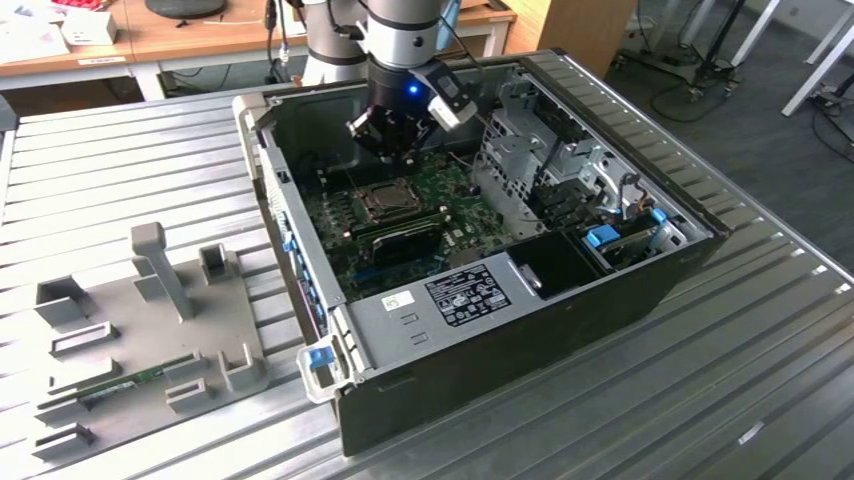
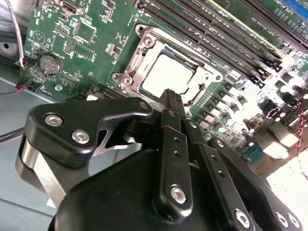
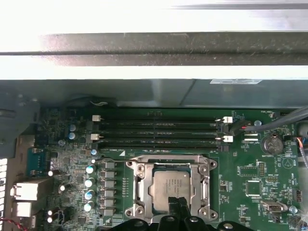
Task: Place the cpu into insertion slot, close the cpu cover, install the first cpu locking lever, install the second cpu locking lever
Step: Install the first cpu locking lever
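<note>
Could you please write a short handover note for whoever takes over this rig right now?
The gripper is shut and empty, its tip in the air above the cpu cover.
The cpu sits in the insertion slot.
Done: cpu placed, cover down flat over it.
Left: both locking levers; whether they are latched cannot be told.
</note>
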You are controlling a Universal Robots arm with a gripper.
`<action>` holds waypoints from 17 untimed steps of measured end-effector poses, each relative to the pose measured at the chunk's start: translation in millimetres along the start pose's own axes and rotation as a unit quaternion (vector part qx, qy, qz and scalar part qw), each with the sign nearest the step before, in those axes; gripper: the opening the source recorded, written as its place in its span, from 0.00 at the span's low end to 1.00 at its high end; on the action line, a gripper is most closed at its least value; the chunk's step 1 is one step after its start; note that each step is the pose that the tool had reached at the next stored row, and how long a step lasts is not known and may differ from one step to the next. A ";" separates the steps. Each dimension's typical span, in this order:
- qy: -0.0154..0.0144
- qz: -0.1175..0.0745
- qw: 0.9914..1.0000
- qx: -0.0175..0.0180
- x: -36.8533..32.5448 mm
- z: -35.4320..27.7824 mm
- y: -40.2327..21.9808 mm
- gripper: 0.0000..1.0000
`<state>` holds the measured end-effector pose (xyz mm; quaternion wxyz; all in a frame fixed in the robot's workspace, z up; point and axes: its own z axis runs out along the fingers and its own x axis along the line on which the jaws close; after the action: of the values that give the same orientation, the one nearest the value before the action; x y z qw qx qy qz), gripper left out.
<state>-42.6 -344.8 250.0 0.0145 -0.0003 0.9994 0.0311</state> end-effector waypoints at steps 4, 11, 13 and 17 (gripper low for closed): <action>0.000 0.000 1.000 0.000 6.7 0.0 0.0 0.10; 0.000 0.000 1.000 0.000 16.4 -0.1 0.1 0.10; 0.000 0.000 1.000 0.000 19.4 -0.2 0.0 0.10; 0.000 0.000 1.000 0.001 24.2 -0.2 0.1 0.10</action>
<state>-66.8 -344.8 249.5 0.0145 -0.0003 0.9994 0.0304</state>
